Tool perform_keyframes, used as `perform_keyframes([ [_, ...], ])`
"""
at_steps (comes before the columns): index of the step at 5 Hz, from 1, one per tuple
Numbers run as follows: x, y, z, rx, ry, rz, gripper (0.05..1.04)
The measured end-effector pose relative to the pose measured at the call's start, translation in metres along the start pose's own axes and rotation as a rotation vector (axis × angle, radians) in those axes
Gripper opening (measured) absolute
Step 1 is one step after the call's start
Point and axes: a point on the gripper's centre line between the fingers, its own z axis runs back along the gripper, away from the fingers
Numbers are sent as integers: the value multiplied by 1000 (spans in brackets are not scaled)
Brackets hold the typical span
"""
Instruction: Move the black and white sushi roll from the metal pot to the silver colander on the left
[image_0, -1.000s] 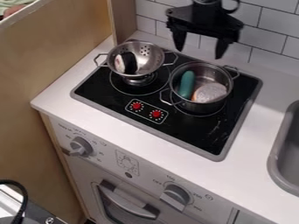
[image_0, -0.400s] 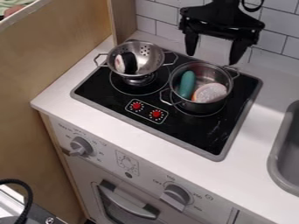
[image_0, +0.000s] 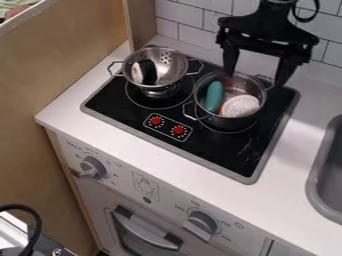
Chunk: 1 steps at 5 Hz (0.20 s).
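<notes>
Taking the steel pot (image_0: 230, 122) as the landmark, a pale wooden panel (image_0: 67, 85) rises well to its left, with a black cable (image_0: 37, 225) low in the corner and a gray oven knob (image_0: 91, 167) on the front face below. Nearer the pot, on its left, a metal colander (image_0: 175, 65) stands on the black cooktop (image_0: 220, 155), holding a black and whitish round-ended piece (image_0: 147, 71) against its left inner side; it hems in the pot on that flank. Two red dials (image_0: 156, 121) lie in front and to the left of the pot, and the white counter (image_0: 120, 142) surrounds the cooktop. The pot sits upright, open upward, on the right part of the cooktop, its handles set on a diagonal from front left to back right. Inside it, on the left, lies a teal oblong piece (image_0: 214, 96), its long axis running from the back toward the front, almost straight down the view; to its right is a white round piece with an orange edge (image_0: 241, 105), its pale face turned up. The pot's wall rings both. Above the pot's back right side hangs the claw (image_0: 255, 80), pointing down, its fingers wide apart with nothing gripped. White wall tiles (image_0: 180, 15) stand behind the pot, and the gray sink (image_0: 315, 187) is well apart to its right.
</notes>
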Motion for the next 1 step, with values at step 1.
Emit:
perform_keyframes([
  [1, -7, -4, 9, -10, 16, 11, 997],
])
